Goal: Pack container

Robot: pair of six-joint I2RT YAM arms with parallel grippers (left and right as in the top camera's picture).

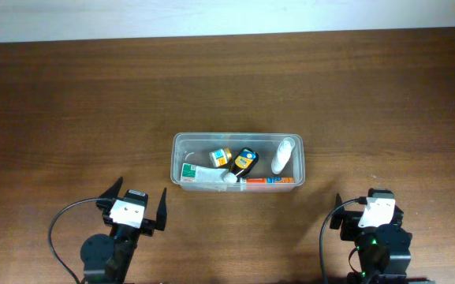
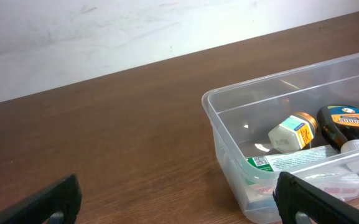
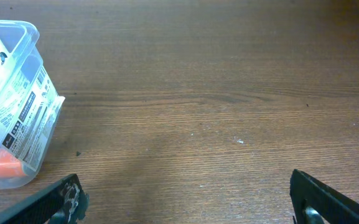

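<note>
The clear plastic container [image 1: 178,158] stands in the middle of the table. It holds a small white-and-orange bottle [image 1: 221,156], a dark bottle with an orange and blue label [image 1: 245,162], a white bottle [image 1: 283,155], a white-and-green carton [image 1: 203,173] and an orange-and-white box [image 1: 270,181]. My left gripper [image 1: 138,207] is open and empty, near the table's front, left of the container. In the left wrist view the container [image 2: 229,124] is at the right. My right gripper [image 1: 369,211] is open and empty, front right. The container's corner shows in the right wrist view [image 3: 33,37].
The brown wooden table [image 1: 69,102] runs to a pale wall at the back. Both arm bases and their black cables sit at the front edge.
</note>
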